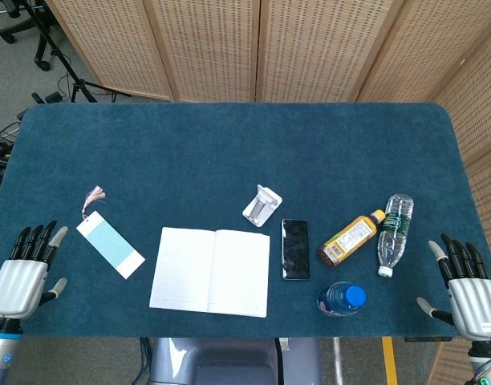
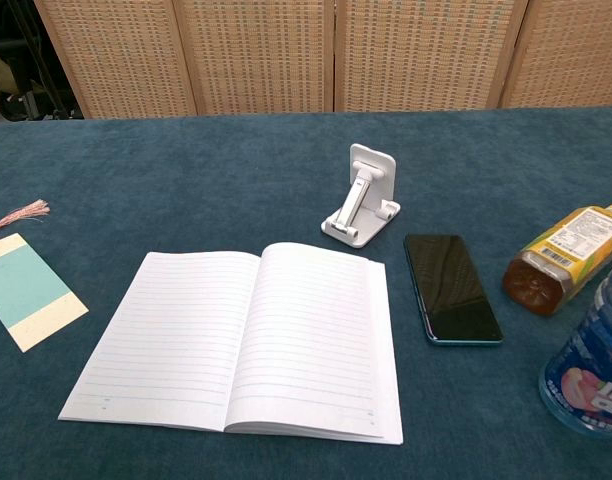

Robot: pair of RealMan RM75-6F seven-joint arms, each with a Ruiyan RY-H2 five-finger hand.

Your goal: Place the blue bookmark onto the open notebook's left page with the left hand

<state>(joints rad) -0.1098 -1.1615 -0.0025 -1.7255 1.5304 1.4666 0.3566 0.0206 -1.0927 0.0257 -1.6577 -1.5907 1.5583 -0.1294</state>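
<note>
Bookmark (image 1: pixel 110 247) flat, diagonal, tassel (image 1: pixel 94 196) far-left, left hand (image 1: pixel 25 270) empty, fingers spread.

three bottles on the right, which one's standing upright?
The blue-capped bottle nearest the table's front edge: the head view looks down on its cap. The amber bottle with the yellow label and the clear water bottle both lie on their sides.
</note>
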